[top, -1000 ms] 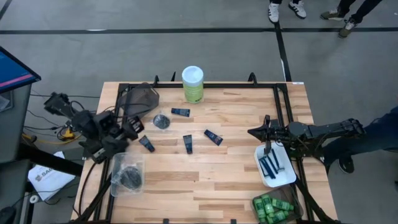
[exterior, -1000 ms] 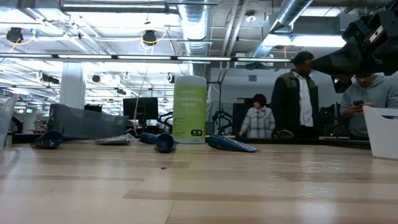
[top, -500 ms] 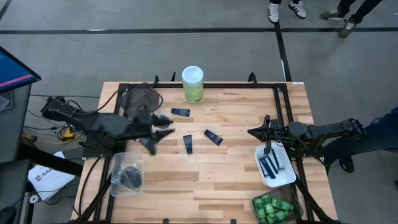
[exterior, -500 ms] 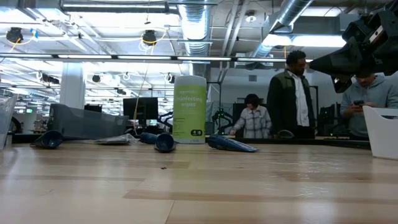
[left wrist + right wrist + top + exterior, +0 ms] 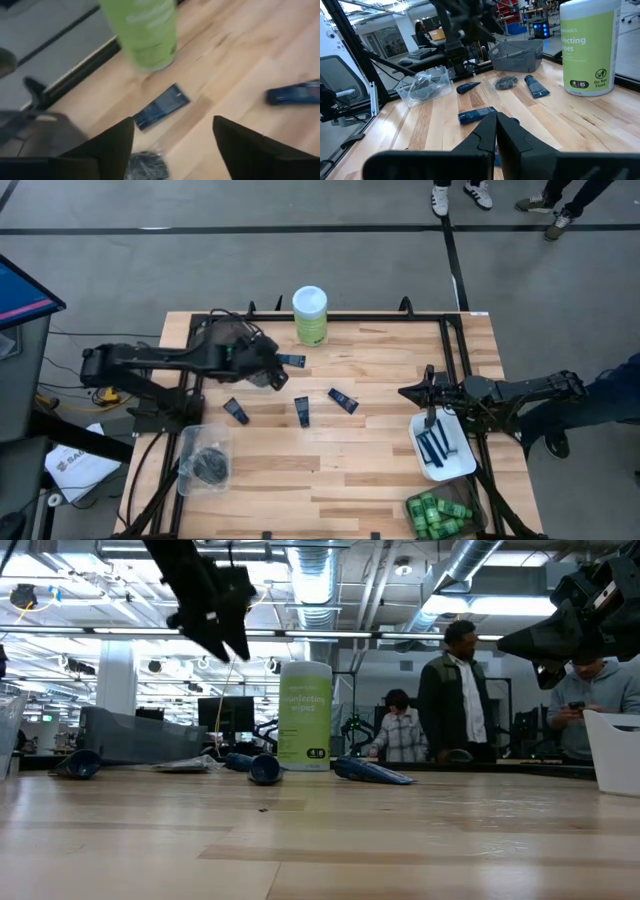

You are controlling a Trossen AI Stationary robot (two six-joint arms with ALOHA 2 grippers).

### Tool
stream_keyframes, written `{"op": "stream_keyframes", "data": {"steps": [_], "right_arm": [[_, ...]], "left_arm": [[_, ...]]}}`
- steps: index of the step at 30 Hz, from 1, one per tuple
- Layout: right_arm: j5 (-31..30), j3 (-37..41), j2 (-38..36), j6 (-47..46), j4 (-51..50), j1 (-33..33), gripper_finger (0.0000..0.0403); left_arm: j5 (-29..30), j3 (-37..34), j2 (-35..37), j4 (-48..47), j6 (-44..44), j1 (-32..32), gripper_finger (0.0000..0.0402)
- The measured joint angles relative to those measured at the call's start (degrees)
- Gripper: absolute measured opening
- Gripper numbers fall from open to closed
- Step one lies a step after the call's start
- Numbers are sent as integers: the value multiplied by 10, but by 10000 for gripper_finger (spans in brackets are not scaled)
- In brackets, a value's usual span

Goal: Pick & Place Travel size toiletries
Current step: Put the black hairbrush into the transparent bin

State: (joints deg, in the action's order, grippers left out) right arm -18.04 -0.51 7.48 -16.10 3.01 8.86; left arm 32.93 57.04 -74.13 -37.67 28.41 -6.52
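Note:
My left gripper (image 5: 276, 376) is open and hangs above the table, over a round black disc (image 5: 145, 165) that lies flat on the wood. In the left wrist view, my left gripper (image 5: 173, 122) has its two fingers on either side of the disc, well above it. A dark navy tube (image 5: 161, 106) lies flat just beyond, near the green canister (image 5: 310, 315). Three more navy tubes (image 5: 302, 411) lie flat mid-table. My right gripper (image 5: 408, 393) is shut and holds nothing, above the right side of the table by the white tray (image 5: 462, 463) of blue razors (image 5: 434, 445).
A clear bin (image 5: 190, 442) with black discs stands at the near left. A grey see-through plastic bin (image 5: 225, 335) stands at the far left, and a bin of green bottles (image 5: 437, 515) at the near right. A black frame rims the table. People stand beyond the far edge.
My left arm has swung from beside the clear bin at the table's left edge toward the far right, and now reaches over the black disc near the canister. My right arm has kept still. A person in the background has walked to the left.

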Motion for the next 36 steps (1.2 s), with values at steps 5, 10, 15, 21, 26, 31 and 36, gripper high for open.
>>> {"op": "stream_keyframes", "data": {"steps": [5, 10, 15, 21, 26, 31, 36], "right_arm": [[0, 0, 0, 0, 0, 0, 5], [0, 0, 0, 0, 0, 0, 5], [0, 0, 0, 0, 0, 0, 5], [0, 0, 0, 0, 0, 0, 5], [0, 0, 0, 0, 0, 0, 5], [0, 0, 0, 0, 0, 0, 5], [0, 0, 0, 0, 0, 0, 5]], "left_arm": [[-56, 0, -50, 2, 16, -60, 298], [-78, 0, -104, 3, 21, -99, 301], [-102, 0, -161, 0, 21, -114, 301], [-109, 0, -206, -13, 31, -112, 301], [-108, -4, -213, -26, 40, -112, 301], [-129, -25, -213, -28, 65, -111, 301], [-134, -59, -213, -12, 75, -106, 293]]}}
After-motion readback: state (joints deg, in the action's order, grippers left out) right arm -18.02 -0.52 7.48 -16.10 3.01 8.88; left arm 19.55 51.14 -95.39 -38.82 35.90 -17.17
